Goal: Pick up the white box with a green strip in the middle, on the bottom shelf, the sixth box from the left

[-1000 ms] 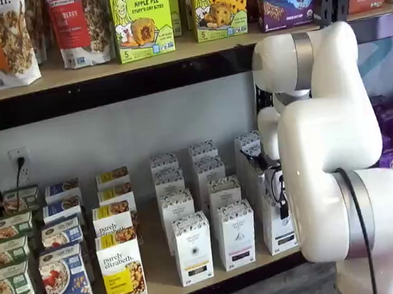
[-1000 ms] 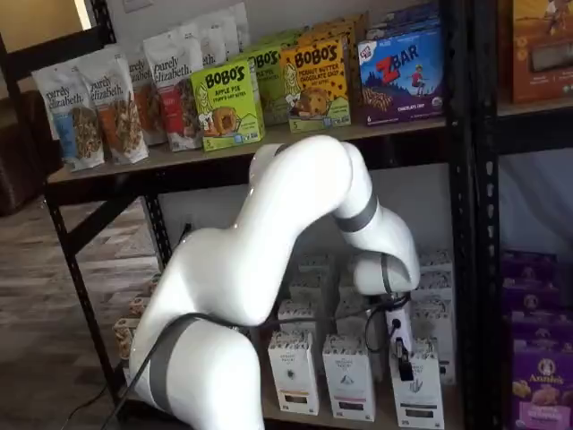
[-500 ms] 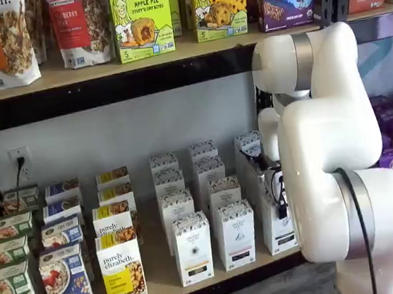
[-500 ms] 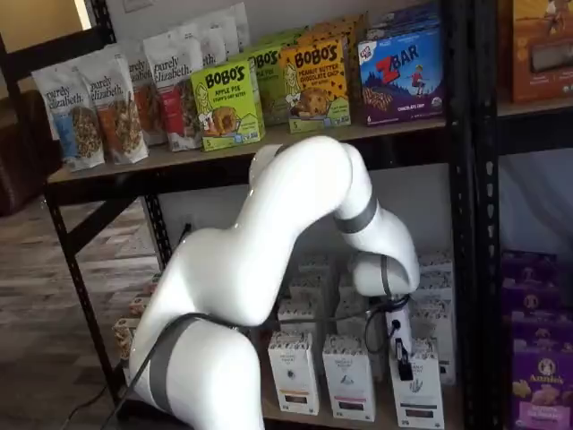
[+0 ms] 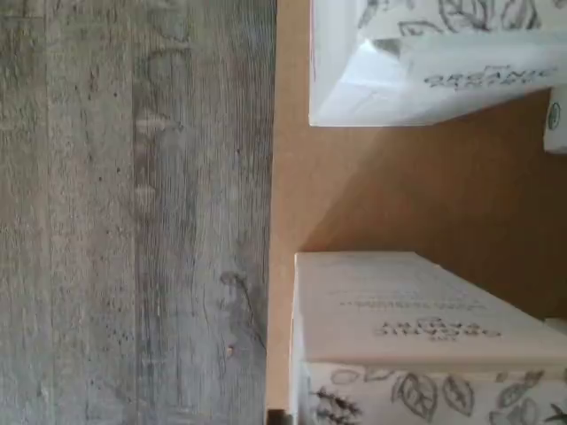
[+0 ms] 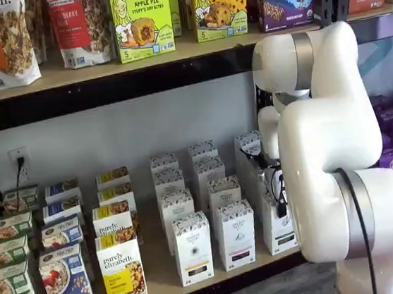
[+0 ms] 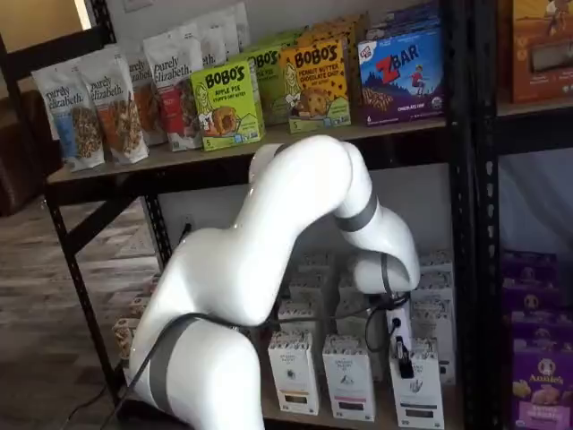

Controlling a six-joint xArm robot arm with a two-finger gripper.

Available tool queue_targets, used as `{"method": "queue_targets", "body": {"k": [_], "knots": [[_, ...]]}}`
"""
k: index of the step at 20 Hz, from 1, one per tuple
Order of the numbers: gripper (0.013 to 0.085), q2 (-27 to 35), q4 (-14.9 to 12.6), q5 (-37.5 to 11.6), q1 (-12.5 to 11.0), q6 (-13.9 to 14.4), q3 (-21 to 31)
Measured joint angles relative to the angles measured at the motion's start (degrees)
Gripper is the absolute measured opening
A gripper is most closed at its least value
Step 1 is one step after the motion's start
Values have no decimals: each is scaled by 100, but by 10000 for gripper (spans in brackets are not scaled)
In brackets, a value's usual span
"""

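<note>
The white box [image 6: 276, 234] stands at the front right of the bottom shelf [image 6: 161, 273], its right side hidden by the arm. In both shelf views my gripper [image 6: 280, 205] hangs at the box's speckled top. One black finger [image 7: 405, 365] lies against the upper front of the white box [image 7: 421, 396]. The other finger is hidden, so I cannot tell whether the box is gripped. The wrist view shows two white leaf-printed cartons [image 5: 399, 319] on the tan board [image 5: 399, 195] beside its front edge. Just a dark fingertip shows there, at the bottom edge.
More white cartons [image 6: 236, 235] stand in rows left of the target, then yellow-banded boxes [image 6: 121, 269] and cereal boxes. The upper shelf [image 6: 171, 50] overhangs with Bobo's boxes. A black upright [image 7: 461, 224] and purple boxes [image 7: 537, 376] stand to the right. Grey plank floor [image 5: 133, 212] lies below the shelf edge.
The arm and the boxes stand as before. I cannot make out any movement of the fingers.
</note>
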Motion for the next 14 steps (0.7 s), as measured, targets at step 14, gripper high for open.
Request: {"method": "queue_targets", "body": {"k": [14], "knots": [[490,-271,-274,-241,26,289,467]]}}
